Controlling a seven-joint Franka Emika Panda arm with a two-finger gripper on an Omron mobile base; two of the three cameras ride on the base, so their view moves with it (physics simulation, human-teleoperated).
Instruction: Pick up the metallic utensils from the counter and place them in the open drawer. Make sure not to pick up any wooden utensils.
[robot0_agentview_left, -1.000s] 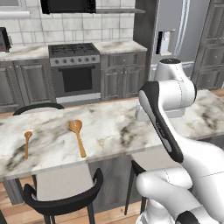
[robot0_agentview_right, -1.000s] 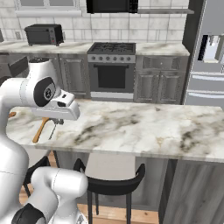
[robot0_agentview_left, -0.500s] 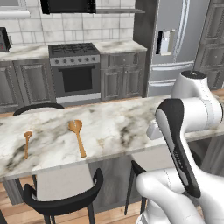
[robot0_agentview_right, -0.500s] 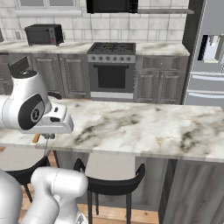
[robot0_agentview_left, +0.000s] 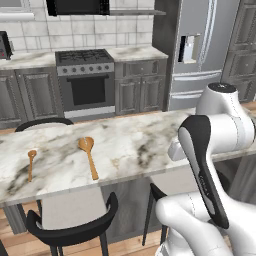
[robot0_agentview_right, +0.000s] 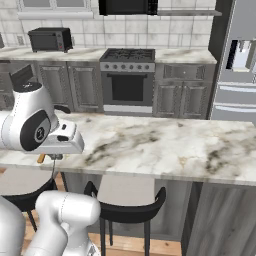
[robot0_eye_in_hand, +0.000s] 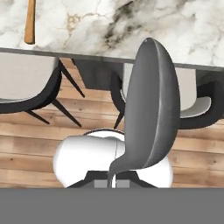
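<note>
Nearest the hand camera, the gripper (robot0_eye_in_hand: 113, 181) is clenched on the thin stem of a grey metal spoon (robot0_eye_in_hand: 151, 109), its broad bowl standing up over the wooden floor and 2 dark stools (robot0_eye_in_hand: 30, 98). Beyond lies the marble counter (robot0_agentview_left: 135, 142), bearing 2 wooden spoons (robot0_agentview_left: 88, 155), small and large, well apart from the arm.

A grey metal spoon (robot0_eye_in_hand: 151, 109) stood close before the hand camera, bowl up and broad, its thin neck running down to the bottom of that view. Beyond it ran the white marble counter (robot0_agentview_left: 135, 145), grey-veined, its edge crossing the hand view. Two orange-brown wooden spoons lay on the slab, well apart: the small one (robot0_agentview_left: 31, 162) near the left end, the larger long-handled one (robot0_agentview_left: 88, 155) to its right, bowl away from the near edge.
</note>
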